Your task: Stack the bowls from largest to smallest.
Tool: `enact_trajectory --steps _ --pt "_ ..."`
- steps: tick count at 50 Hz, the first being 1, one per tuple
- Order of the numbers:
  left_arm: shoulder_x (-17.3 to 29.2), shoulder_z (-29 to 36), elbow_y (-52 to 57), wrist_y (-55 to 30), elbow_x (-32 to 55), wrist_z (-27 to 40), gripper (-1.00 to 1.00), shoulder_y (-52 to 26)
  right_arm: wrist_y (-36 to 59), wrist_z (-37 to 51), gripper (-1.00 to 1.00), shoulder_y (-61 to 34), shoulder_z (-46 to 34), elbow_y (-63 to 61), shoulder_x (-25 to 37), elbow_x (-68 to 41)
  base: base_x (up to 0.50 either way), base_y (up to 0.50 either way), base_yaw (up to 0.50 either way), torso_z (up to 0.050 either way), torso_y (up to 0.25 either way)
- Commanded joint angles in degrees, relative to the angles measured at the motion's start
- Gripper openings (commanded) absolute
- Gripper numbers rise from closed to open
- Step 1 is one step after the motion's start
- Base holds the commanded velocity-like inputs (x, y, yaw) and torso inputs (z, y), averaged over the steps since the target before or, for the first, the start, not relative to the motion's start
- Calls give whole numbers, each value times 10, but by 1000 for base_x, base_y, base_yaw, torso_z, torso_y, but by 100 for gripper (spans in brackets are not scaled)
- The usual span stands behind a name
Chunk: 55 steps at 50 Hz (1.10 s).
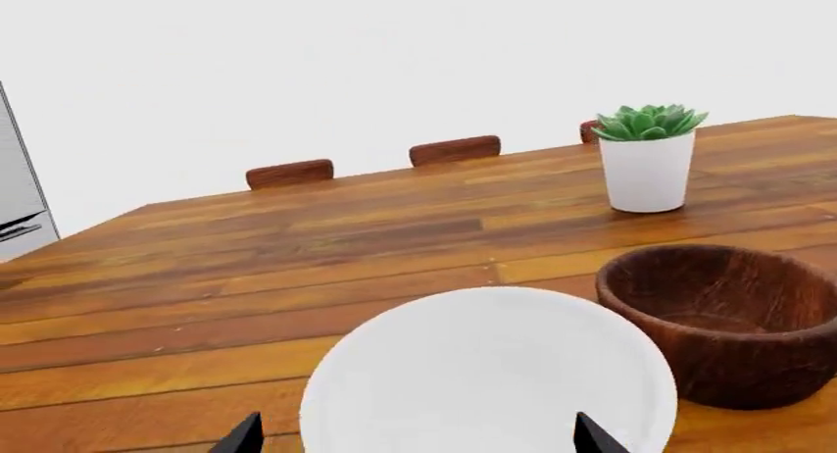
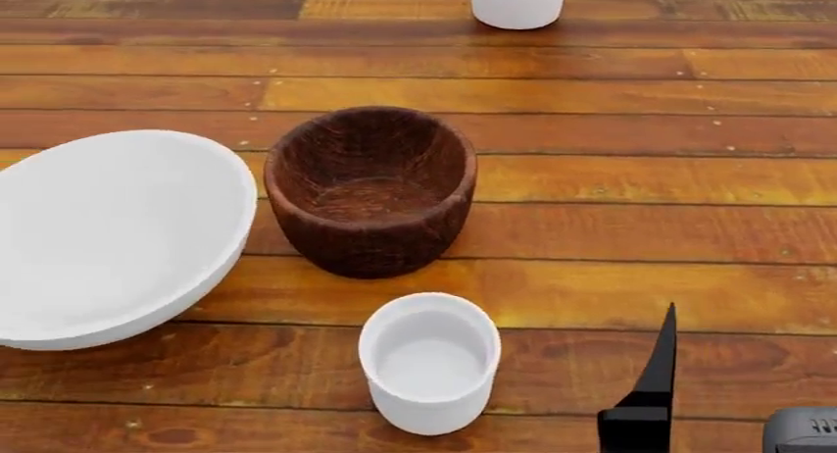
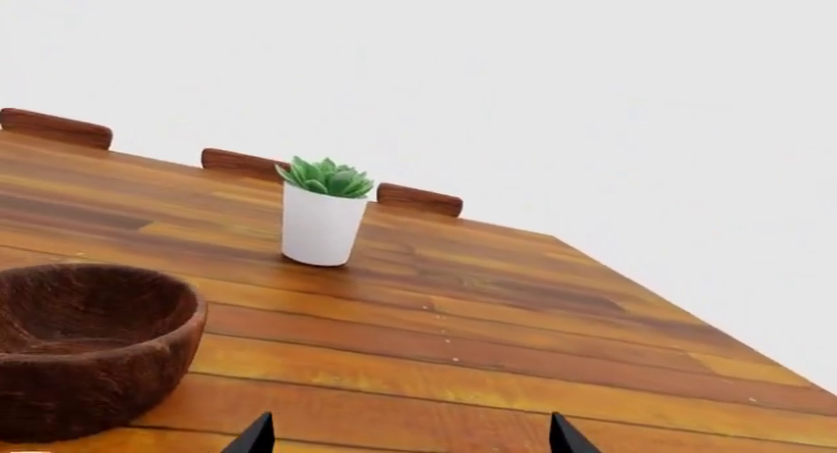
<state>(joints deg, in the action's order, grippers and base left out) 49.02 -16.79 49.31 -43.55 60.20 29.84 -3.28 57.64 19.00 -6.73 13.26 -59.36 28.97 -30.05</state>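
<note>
Wide white bowl [image 2: 112, 232] sits far left on the table [image 2: 628, 178], upright; wood-grain bowl [image 2: 371, 186] just right of it, small white bowl [image 2: 429, 360] nearest me. All rigid; the glossy ones look slippery, so I judge rim grips best. My left gripper [image 1: 412, 438] is still short of the wide bowl's near rim, fingers apart, unclamped. My right gripper [image 3: 408, 435] hovers low over bare boards, fingers spread, holding nothing
</note>
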Motion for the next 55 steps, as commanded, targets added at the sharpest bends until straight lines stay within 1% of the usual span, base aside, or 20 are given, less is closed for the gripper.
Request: enact_trajectory --steps 1,4,14,30,32,34,36,38,39,42,44,46,48,49,50,51,52,53,54,55 --pt "10 -16 2 -1 11 1 100 10 -21 69 100 3 -15 6 49 -71 0 340 0 0 0" --pt "9 -6 -1 -4 9 5 100 1 -20 73 100 3 -18 7 52 -72 0 339 0 0 0" --pt "12 -26 2 3 8 -5 100 26 -27 82 100 3 -28 13 61 -73 78 341 0 0 0" --pt "11 -10 -1 1 6 1 100 17 -35 98 100 11 -14 7 74 -90 276 340 0 0 0" --pt "9 6 -2 -3 2 5 100 4 -37 99 100 16 -7 5 77 -96 289 342 0 0 0" --pt "0 45 -10 -16 -5 21 100 -38 -37 102 100 17 -3 4 79 -101 289 342 0 0 0" --pt "8 17 -5 -9 2 12 100 -10 -39 104 100 17 -7 6 84 -100 285 342 0 0 0" --pt "-1 47 -12 -15 -7 18 100 -36 -36 104 100 15 -12 10 88 -104 289 311 0 0 0" --pt "-6 63 -13 -19 -12 19 100 -47 -38 106 100 20 10 13 74 -127 0 0 0 0 0" --pt "6 31 -1 -11 -3 8 100 -12 20 136 100 -34 27 10 92 -184 0 0 0 0 5" --pt "7 26 -4 -16 17 12 100 -12 74 139 100 -96 3 30 114 -223 0 0 0 0 0" --pt "9 22 -2 -15 13 11 100 -5 101 149 100 -139 30 60 103 -293 0 0 0 0 0" --pt "3 30 -11 -18 22 22 100 -26 125 147 100 -192 8 97 116 -303 0 0 0 0 0" --pt "6 18 -8 -16 28 20 100 -16 136 150 100 -207 7 109 116 -314 0 0 0 0 0" --pt "12 -12 0 -9 38 11 100 11 132 128 100 -240 -36 116 139 -285 0 0 0 0 0" --pt "13 -18 1 -7 37 8 100 17 145 133 100 -280 -35 145 135 -298 0 0 0 0 0" --pt "14 -22 1 -5 34 6 100 20 175 112 100 -326 -58 183 136 -326 0 0 0 0 0" --pt "13 -24 -2 -5 35 9 100 19 187 110 100 -342 -64 196 135 -337 0 0 0 0 0" --pt "8 -2 -8 -10 31 16 100 -2 207 97 100 -383 -97 227 140 -334 0 0 0 0 0" --pt "9 -2 -6 -9 27 12 100 3 223 83 100 -423 -123 264 140 -331 0 0 0 0 0"
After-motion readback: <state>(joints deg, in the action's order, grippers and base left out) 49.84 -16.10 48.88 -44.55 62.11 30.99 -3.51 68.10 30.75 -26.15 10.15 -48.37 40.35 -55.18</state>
